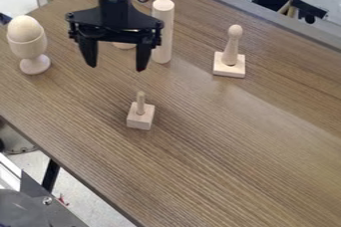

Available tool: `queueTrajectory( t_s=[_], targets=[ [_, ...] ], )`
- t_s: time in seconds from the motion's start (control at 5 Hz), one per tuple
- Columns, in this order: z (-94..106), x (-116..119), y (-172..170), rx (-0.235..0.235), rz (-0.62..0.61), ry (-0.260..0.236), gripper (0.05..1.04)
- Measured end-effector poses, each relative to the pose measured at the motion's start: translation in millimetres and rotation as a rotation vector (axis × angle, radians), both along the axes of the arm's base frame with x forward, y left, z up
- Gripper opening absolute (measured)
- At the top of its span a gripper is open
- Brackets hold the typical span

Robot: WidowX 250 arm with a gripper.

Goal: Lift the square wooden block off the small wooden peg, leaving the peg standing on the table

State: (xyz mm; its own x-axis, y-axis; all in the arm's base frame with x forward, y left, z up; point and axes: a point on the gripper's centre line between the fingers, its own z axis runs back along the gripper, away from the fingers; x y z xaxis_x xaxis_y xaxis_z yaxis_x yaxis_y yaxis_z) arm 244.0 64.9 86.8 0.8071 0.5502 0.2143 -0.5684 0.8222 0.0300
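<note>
The gripper (116, 68) hangs in the upper left of the frame, with its fingers (88, 54) wide apart and nothing held between them. The nearest thing in front is the block (140, 119) with an upright peg (140, 99), a little left of the centre. For a good grip on it, I think the fingers should be centred over the peg, come down straight and close evenly, because the peg is thin. The cylinder (166, 37) stands upright just beside the right-hand finger; whether they touch, I cannot tell. A sideways move could tip it. Behind the gripper, a pale piece (124, 46) is partly hidden. An egg (25, 28) sits in a cup (29, 47) at the upper left, and a pawn (230, 56) stands on a square block, upper right.
</note>
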Motion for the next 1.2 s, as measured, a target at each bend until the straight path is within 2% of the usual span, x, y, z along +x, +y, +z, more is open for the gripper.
queueTrajectory(
  t_s=[0.4,1.2],
  targets=[
    [-2.3,6,-20,-0.007,-0.028,-0.029,0.999],
    [-25.3,3,-28,-0.055,-0.04,0.019,1.0]
  ],
)
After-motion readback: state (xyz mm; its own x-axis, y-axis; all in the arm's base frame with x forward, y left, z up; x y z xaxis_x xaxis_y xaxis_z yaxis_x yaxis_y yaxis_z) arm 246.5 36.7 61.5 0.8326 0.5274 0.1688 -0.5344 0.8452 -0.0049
